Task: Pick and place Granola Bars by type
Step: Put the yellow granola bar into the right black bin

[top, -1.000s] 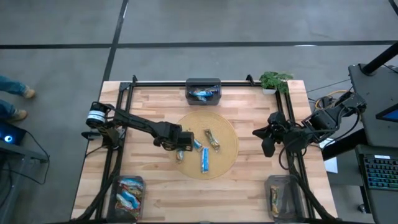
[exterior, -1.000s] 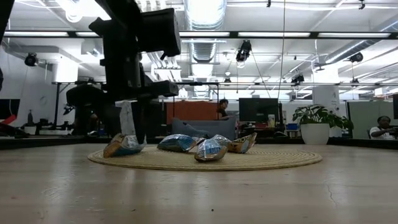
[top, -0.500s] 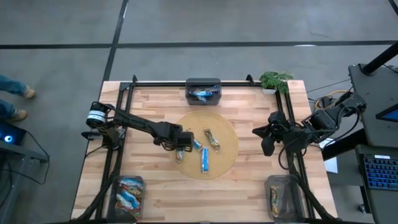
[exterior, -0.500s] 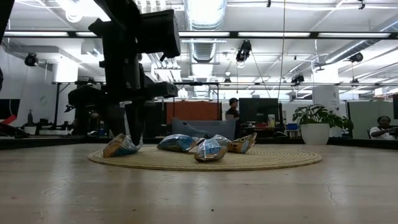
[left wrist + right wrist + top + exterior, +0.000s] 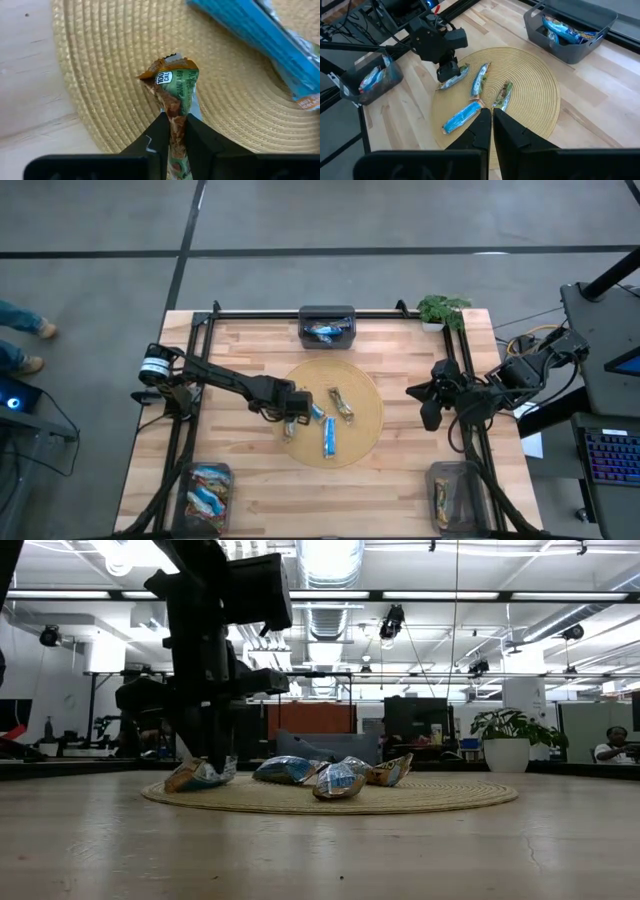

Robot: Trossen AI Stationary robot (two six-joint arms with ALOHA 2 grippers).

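Note:
A round woven mat [image 5: 366, 432] lies mid-table with several granola bars on it. A green-brown bar [image 5: 172, 85] lies at the mat's left edge, and my left gripper [image 5: 174, 117] stands over it, shut on it; the low view shows this gripper [image 5: 207, 755] closing on the bar [image 5: 195, 776]. Two blue bars [image 5: 316, 412] [image 5: 328, 437] and another brown bar [image 5: 342, 404] lie flat on the mat. My right gripper [image 5: 488, 114] waits shut, raised near the table's right edge [image 5: 420, 395], holding nothing. My left gripper pinches the green-brown bar's two long sides [image 5: 176, 112] between its two fingers, which lie across the bar. The fingers come from above, pointing steeply down. The wrapper is squeezed narrow between them, and the bar's far end [image 5: 169, 70] rests on the mat.
Three grey bins stand on the table: one at the far edge [image 5: 327, 326] with blue bars, one at the near left [image 5: 205, 490] with blue-white bars, one at the near right [image 5: 455, 495] with a brown bar. A small plant [image 5: 441, 310] stands at the far right corner.
My left gripper has kept its place over the mat's left edge and has shut, its fingers closing on the green-brown bar. The bar still lies on the mat.

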